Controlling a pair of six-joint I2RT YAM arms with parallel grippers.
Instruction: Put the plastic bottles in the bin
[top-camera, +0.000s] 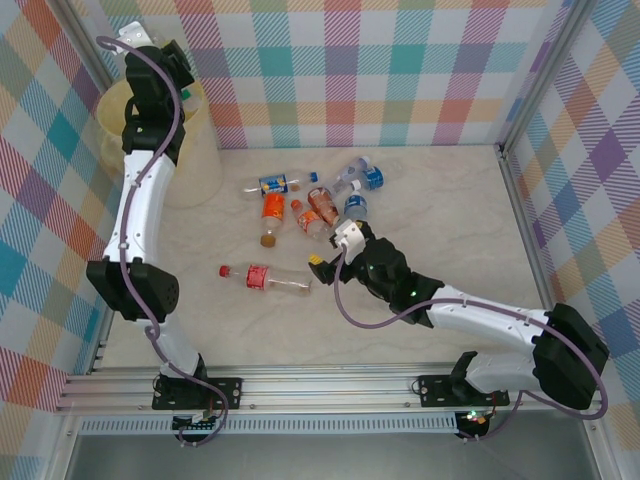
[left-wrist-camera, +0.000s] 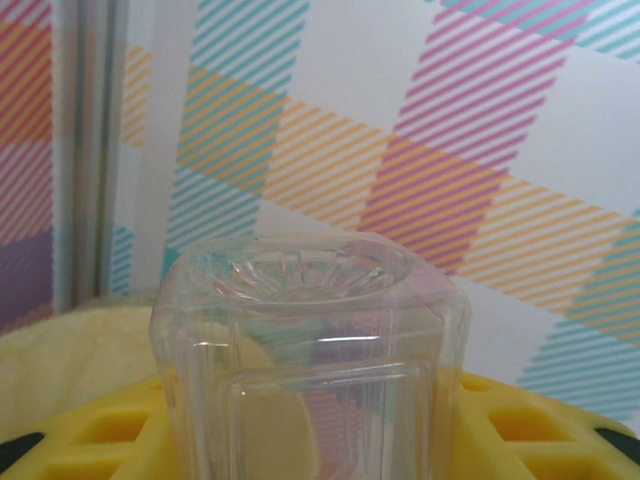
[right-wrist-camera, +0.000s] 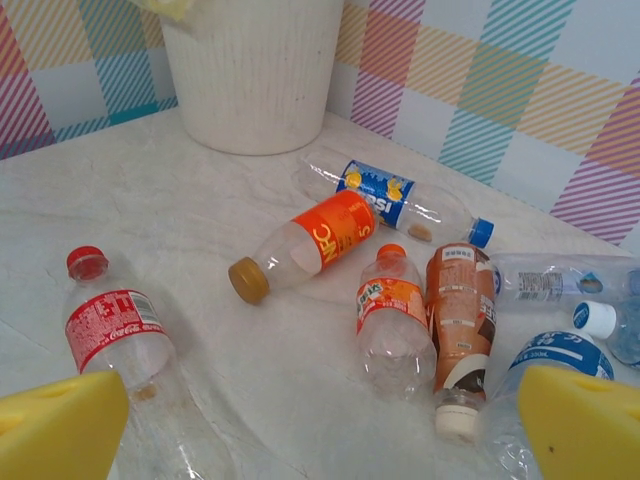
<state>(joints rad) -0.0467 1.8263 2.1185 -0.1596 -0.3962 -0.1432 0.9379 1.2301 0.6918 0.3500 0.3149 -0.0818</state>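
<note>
Pale-yellow round plastic bin (top-camera: 195, 150) with translucent liner, upper left of the top external view. Left gripper (top-camera: 180, 82) poised above its mouth, presumably for a straight drop on release. Loose cluster of clear plastic bottles (top-camera: 320, 200), orange, blue and brown labels, lying flat at frame centre, close to the bin. Red-labelled clear bottle (top-camera: 265, 278) lying alone below the cluster. Right gripper (top-camera: 325, 260) hovering near its base end, spread wide and holding nothing, probably placed for the next pick.

Left wrist view: clear ribbed-base bottle (left-wrist-camera: 310, 330) clamped between yellow pads (left-wrist-camera: 60, 462), base toward the lens. Creamy bag rim (left-wrist-camera: 60, 360) at lower left, checked wall (left-wrist-camera: 420, 150) behind. No obstacle visible around the bottle.

Right wrist view: yellow fingertips (right-wrist-camera: 60, 425) far apart at the lower corners. Red-labelled clear bottle (right-wrist-camera: 115, 330) at lower left, near one fingertip, not yet between the pair. Orange-labelled bottle (right-wrist-camera: 320, 235), blue-labelled bottle (right-wrist-camera: 375, 195) and several more crowded centre-right, some touching, so likely to be nudged by any grasp there. Bin wall at top of frame, close to the nearest bottle.
</note>
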